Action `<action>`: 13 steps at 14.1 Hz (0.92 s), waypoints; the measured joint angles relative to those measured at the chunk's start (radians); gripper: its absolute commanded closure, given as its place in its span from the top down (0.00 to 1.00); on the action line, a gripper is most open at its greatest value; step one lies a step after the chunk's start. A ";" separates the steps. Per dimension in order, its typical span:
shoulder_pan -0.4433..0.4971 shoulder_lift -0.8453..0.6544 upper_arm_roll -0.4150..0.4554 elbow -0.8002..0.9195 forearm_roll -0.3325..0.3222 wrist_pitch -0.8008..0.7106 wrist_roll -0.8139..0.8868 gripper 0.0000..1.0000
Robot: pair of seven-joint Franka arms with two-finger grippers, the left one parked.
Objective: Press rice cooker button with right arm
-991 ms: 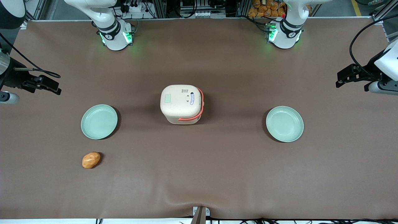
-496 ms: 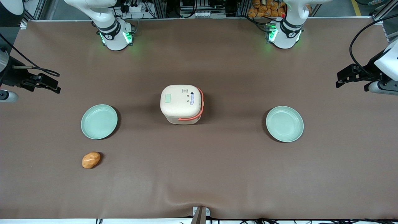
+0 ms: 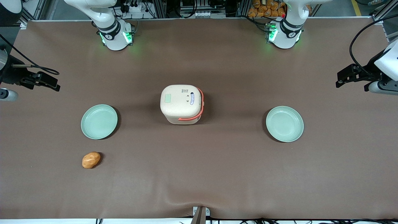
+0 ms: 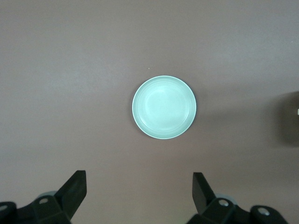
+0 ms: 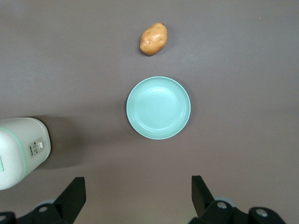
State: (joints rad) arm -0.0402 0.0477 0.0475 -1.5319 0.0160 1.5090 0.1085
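The cream rice cooker (image 3: 182, 104) with its coral handle band stands closed in the middle of the table. It also shows in the right wrist view (image 5: 18, 149), where a small button panel (image 5: 37, 148) is on its side. My right arm's gripper (image 3: 42, 81) hangs high over the working arm's end of the table, well away from the cooker. In the right wrist view the gripper (image 5: 138, 186) is open and empty, above the bare mat near a pale green plate (image 5: 158, 108).
That plate (image 3: 99, 121) lies between my gripper and the cooker, with an orange potato (image 3: 91, 160) nearer the front camera. A second green plate (image 3: 284, 123) lies toward the parked arm's end and shows in the left wrist view (image 4: 164, 107).
My right gripper has drifted slightly farther from the front camera. The cooker, the plates and the potato have not moved.
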 measured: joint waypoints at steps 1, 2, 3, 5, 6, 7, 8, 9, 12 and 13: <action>0.000 0.000 0.000 0.002 0.000 -0.003 0.000 1.00; 0.000 0.000 0.000 0.003 0.000 -0.003 0.000 1.00; 0.000 0.000 0.000 0.003 0.000 -0.003 0.000 1.00; 0.000 0.000 0.001 0.003 0.001 -0.004 0.000 1.00; 0.001 0.000 0.003 0.003 0.002 -0.004 0.000 1.00; 0.007 0.000 0.005 0.003 0.003 -0.003 -0.001 1.00; 0.020 0.000 0.008 0.003 0.003 -0.002 -0.001 1.00; 0.036 0.000 0.013 0.003 0.003 -0.002 -0.001 1.00; 0.102 0.000 0.030 0.004 0.004 -0.002 -0.001 1.00; 0.128 0.000 0.033 0.004 0.004 -0.001 -0.001 1.00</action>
State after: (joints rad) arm 0.0875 0.0480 0.0800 -1.5282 0.0198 1.5076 0.1079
